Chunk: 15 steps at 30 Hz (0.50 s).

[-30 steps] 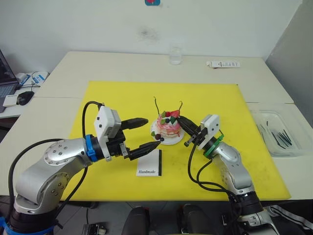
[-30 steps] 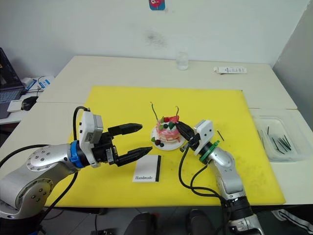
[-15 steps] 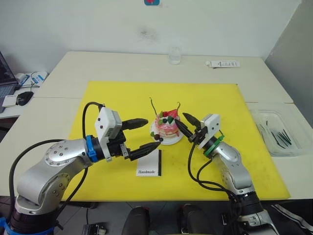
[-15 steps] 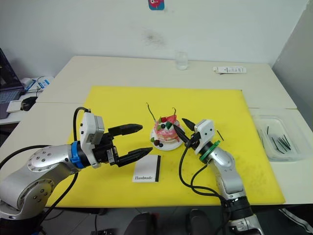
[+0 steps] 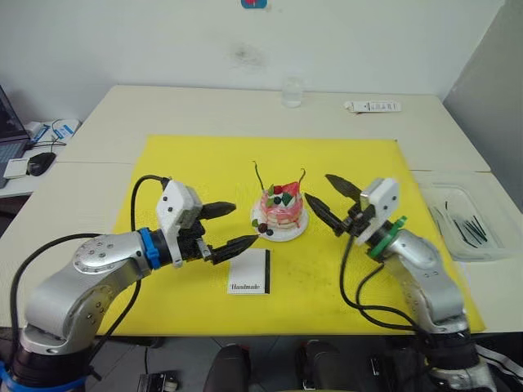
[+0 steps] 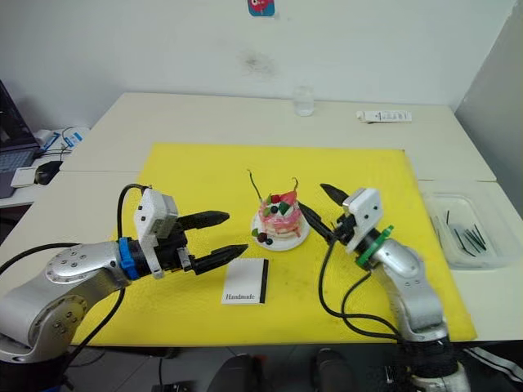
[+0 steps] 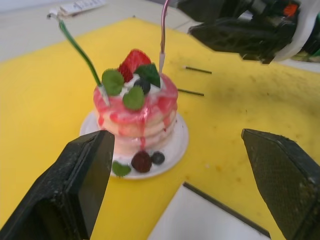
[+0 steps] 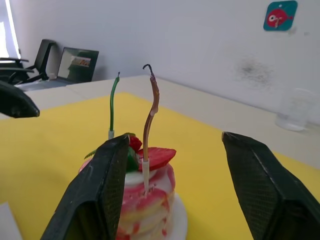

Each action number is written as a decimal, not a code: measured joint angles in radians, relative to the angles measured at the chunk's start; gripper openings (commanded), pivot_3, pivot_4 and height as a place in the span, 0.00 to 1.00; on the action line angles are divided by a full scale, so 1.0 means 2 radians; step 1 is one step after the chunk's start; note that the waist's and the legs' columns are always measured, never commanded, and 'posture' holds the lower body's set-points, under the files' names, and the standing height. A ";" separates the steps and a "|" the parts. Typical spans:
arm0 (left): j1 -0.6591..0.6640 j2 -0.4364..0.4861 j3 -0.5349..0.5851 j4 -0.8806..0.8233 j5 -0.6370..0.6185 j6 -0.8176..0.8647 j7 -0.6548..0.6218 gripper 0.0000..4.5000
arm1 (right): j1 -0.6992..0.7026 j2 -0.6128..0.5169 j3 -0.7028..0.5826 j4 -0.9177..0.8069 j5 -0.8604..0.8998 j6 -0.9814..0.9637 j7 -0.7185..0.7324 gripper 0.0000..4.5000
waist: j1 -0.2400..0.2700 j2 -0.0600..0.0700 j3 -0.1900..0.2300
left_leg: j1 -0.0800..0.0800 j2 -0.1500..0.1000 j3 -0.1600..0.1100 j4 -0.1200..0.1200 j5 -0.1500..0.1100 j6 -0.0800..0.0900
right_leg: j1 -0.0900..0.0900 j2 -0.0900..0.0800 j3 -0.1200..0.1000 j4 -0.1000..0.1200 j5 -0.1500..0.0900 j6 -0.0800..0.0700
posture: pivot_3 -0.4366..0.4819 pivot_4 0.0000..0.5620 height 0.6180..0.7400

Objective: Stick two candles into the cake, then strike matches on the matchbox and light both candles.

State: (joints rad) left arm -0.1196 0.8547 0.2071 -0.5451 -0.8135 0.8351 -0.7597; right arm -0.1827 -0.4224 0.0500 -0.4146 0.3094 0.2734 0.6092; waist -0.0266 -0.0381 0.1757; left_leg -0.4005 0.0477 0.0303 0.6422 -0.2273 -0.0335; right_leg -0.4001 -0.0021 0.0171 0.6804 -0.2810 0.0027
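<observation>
Cake [image 5: 281,209]: pink, layered, on a small white plate [image 5: 292,233] near the middle of the yellow mat [image 5: 196,163]; strawberry, green leaves and dark berries on top, loose berries on the plate rim.
Candles: both upright in the top of the cake, one [image 5: 260,176] on the robot's left side, the other [image 5: 301,180] on its right, each with a hooked dark tip.
Matchbox [image 5: 250,272]: flat on the mat just in front of the cake, black strip along its right edge, "Handmade" in black script near its front edge.
Matches [image 7: 197,70]: two short dark sticks lying on the mat beyond the cake, seen from the left wrist.
Left gripper [image 5: 231,226]: left of the cake, above the matchbox's far left corner, fingers spread wide, empty.
Right gripper [image 5: 328,199]: just right of the cake, fingers spread, holding nothing.
Tray [image 5: 433,196]: clear, off the mat on the right, with dark sticks inside.
Glass [image 5: 292,92]: at the far table edge.
Remote [image 5: 373,106]: white, right of the glass.
</observation>
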 measured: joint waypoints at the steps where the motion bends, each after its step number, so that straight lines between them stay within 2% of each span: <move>1: 0.016 0.028 0.013 0.006 -0.014 0.023 -0.016 1.00 | 0.014 -0.024 -0.003 -0.013 0.005 0.010 0.012 0.68 | 0.000 0.000 0.000 | 0.000 0.000 0.000 -0.001 0.000 0.000 | -0.001 0.000 0.000 0.000 0.000 0.000 | 0.48 0.27 1.00; 4: 0.038 0.077 0.039 0.036 -0.067 0.094 -0.055 1.00 | 0.034 -0.069 -0.010 -0.029 0.008 0.031 0.034 0.68 | 0.000 0.000 0.000 | 0.000 0.000 0.000 -0.002 0.000 0.000 | -0.002 0.000 0.000 0.000 -0.001 -0.001 | 0.48 0.27 1.00; 7: 0.038 0.098 0.048 0.061 -0.120 0.157 -0.071 1.00 | 0.038 -0.116 0.000 -0.050 0.013 0.059 0.065 0.68 | 0.000 0.000 0.000 | 0.000 0.000 0.000 -0.002 0.000 0.000 | -0.002 0.000 0.000 0.000 -0.001 -0.001 | 0.48 0.27 1.00; 8: 0.033 0.103 0.047 0.074 -0.129 0.180 -0.071 1.00 | 0.040 -0.129 0.005 -0.054 0.017 0.073 0.079 0.64 | 0.000 0.000 0.000 | 0.000 0.000 0.000 -0.002 0.000 0.000 | -0.002 0.000 0.000 0.000 -0.001 -0.001 | 0.48 0.27 1.00; 11: 0.012 0.099 0.033 0.110 -0.144 0.230 -0.057 1.00 | 0.041 -0.142 0.022 -0.057 0.034 0.097 0.109 0.48 | 0.000 0.000 0.000 | 0.000 0.000 0.000 -0.002 0.000 0.000 | -0.002 0.000 0.000 0.000 -0.001 -0.001 | 0.48 0.27 1.00; 14: -0.034 0.046 0.015 0.155 -0.153 0.273 -0.018 1.00 | 0.027 -0.143 0.061 -0.059 0.030 0.114 0.120 0.20 | 0.000 -0.001 0.000 | -0.001 0.000 0.000 -0.001 0.000 0.000 | -0.002 0.000 0.000 0.000 -0.001 -0.001 | 0.48 0.27 1.00; 15: -0.039 0.036 0.011 0.162 -0.154 0.281 -0.011 1.00 | 0.024 -0.143 0.068 -0.060 0.028 0.117 0.120 0.14 | 0.000 -0.001 0.000 | -0.001 0.000 0.000 -0.001 0.000 0.000 | -0.002 0.000 0.000 0.000 -0.001 -0.001 | 0.48 0.27 1.00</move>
State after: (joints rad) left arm -0.1980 0.9270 0.2281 -0.2214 -1.1220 1.3968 -0.7818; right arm -0.1340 -0.7086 0.1867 -0.5349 0.3645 0.5069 0.8499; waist -0.0266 -0.0401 0.1765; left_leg -0.4023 0.0474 0.0305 0.6401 -0.2273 -0.0335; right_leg -0.4041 -0.0020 0.0168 0.6811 -0.2821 0.0009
